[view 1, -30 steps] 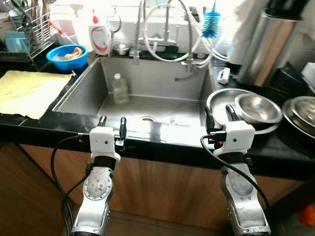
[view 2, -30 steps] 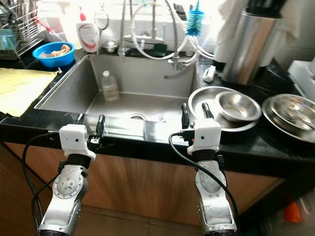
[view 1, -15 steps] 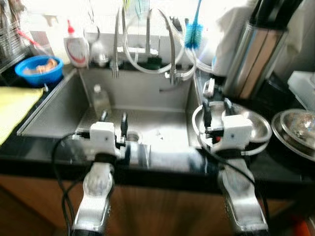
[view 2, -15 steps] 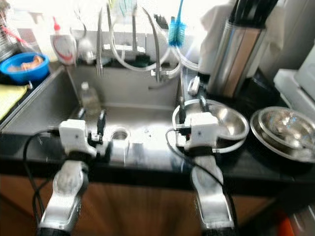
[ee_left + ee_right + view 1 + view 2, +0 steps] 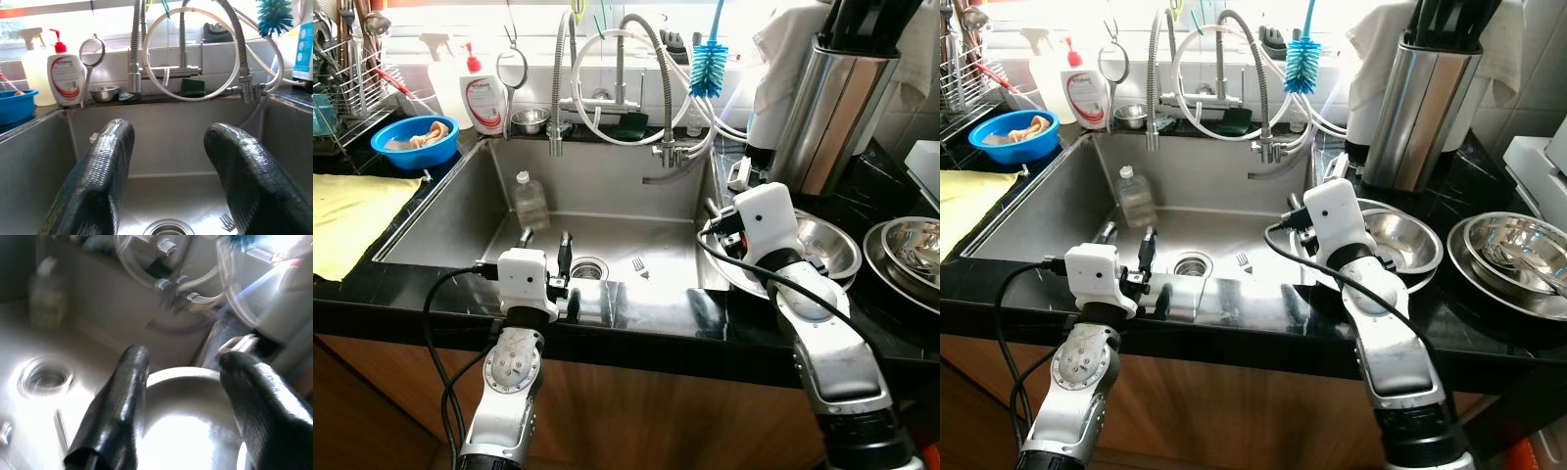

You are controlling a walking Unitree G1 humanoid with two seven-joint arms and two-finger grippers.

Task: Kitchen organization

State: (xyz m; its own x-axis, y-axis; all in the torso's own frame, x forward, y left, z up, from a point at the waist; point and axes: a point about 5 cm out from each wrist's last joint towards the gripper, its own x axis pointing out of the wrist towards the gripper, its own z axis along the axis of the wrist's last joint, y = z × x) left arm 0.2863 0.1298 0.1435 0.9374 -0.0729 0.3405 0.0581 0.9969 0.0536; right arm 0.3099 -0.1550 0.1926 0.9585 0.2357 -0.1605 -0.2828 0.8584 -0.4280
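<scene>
A steel sink [image 5: 460,201] holds a clear plastic bottle [image 5: 528,199], a fork [image 5: 639,265] and a drain [image 5: 590,267]. My left gripper [image 5: 544,238] hovers open over the sink's front rim, pointing at the faucet [image 5: 182,73], with nothing between its fingers [image 5: 105,161]. On the counter to the right, a steel bowl [image 5: 827,243] rests in a wide steel plate [image 5: 1427,271]. My right gripper [image 5: 183,382] is open above the plate's left rim [image 5: 171,377], turned toward the sink, holding nothing.
Stacked steel bowls [image 5: 906,245] sit at far right. A tall steel knife holder [image 5: 842,98] stands behind the plate. A blue bowl [image 5: 414,137], soap bottle [image 5: 485,93], dish rack [image 5: 352,78] and yellow cloth [image 5: 352,211] occupy the left counter. Hoses and a blue brush [image 5: 708,59] hang over the sink.
The camera has shifted closer to the sink. My right arm has reached forward and turned left over the steel plate. The left gripper has advanced over the sink's front rim.
</scene>
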